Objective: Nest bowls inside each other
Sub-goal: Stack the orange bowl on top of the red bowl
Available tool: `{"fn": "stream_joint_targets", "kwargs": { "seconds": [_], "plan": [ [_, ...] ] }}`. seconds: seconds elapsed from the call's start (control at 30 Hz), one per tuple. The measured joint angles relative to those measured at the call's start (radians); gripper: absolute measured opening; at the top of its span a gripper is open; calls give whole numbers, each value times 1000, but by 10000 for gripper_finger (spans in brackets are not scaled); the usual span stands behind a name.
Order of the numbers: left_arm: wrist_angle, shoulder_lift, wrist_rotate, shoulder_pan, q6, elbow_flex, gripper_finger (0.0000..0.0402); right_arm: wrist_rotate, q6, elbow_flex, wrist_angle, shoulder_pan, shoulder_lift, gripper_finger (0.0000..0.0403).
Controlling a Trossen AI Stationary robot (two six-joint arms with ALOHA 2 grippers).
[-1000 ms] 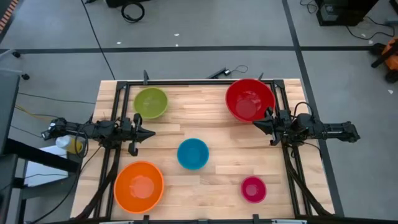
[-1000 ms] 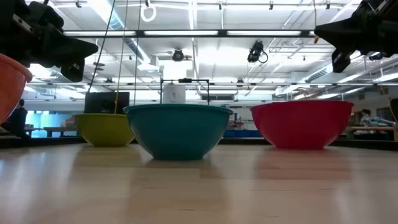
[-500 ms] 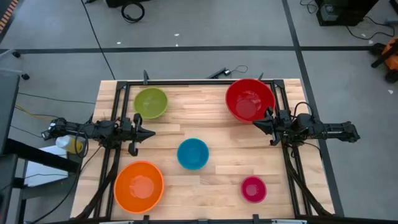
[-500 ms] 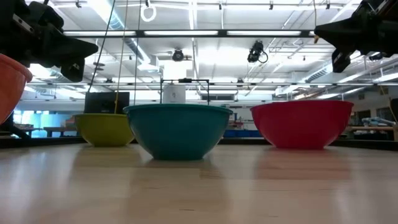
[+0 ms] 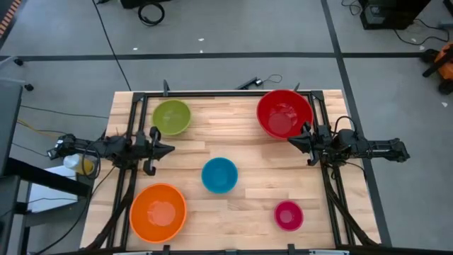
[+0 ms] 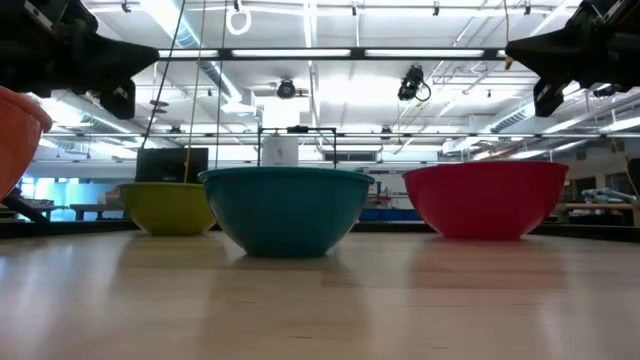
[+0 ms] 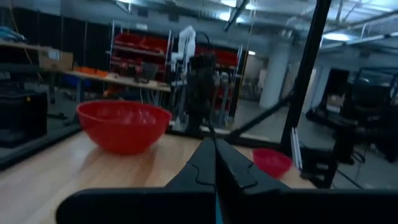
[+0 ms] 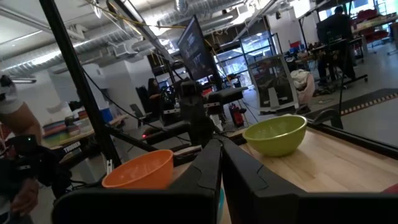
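Five bowls stand apart on their bases on the wooden table (image 5: 248,152). The red bowl (image 5: 284,113) is far right, the lime green bowl (image 5: 171,117) far left, and the blue bowl (image 5: 219,175) in the middle. The orange bowl (image 5: 158,212) is near left and the small pink bowl (image 5: 288,215) near right. My left gripper (image 5: 172,148) hovers shut at the left edge, between the green and orange bowls. Its fingers (image 7: 216,144) point across the table. My right gripper (image 5: 289,139) hovers shut at the right edge, just near of the red bowl, and holds nothing (image 8: 221,144).
A black metal frame (image 5: 212,93) runs along the table's far edge and down both sides, past the arm bases. The blue bowl (image 6: 285,210) stands near the low camera, with the green bowl (image 6: 170,208) and the red bowl (image 6: 485,198) behind it. Bare wood lies between the bowls.
My left gripper has tipped its fingers upward a little while staying in place. The bowls and my right arm have kept still.
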Motion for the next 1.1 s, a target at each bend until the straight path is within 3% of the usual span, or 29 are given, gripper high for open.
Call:
{"fn": "stream_joint_targets", "kwargs": {
  "seconds": [0.2,0.4,0.5,0.57,0.63,0.73,0.8,0.9,1.0,1.1],
  "plan": [
    [-74,3,-274,0,-33,27,0,0,0,0,2,0,0,23],
    [-41,36,-341,0,-71,87,0,41,-11,0,7,0,0,23],
    [-32,82,-397,0,-72,130,0,184,61,0,91,0,4,22],
    [-41,134,-435,0,-88,145,0,367,196,1,169,0,12,23],
    [-42,199,-494,0,-159,165,0,532,318,1,204,-1,17,22],
    [-29,303,-550,1,-272,218,0,670,449,1,214,-1,28,23],
    [-24,378,-544,0,-293,269,0,671,541,1,206,-2,33,23],
    [-26,496,-491,-1,-308,363,0,646,526,1,199,-22,69,23],
    [-89,614,-429,-3,-319,473,0,504,548,1,204,-45,131,24],
    [-276,709,-404,-3,-374,595,3,365,566,3,200,-62,238,27]
  ]
}}
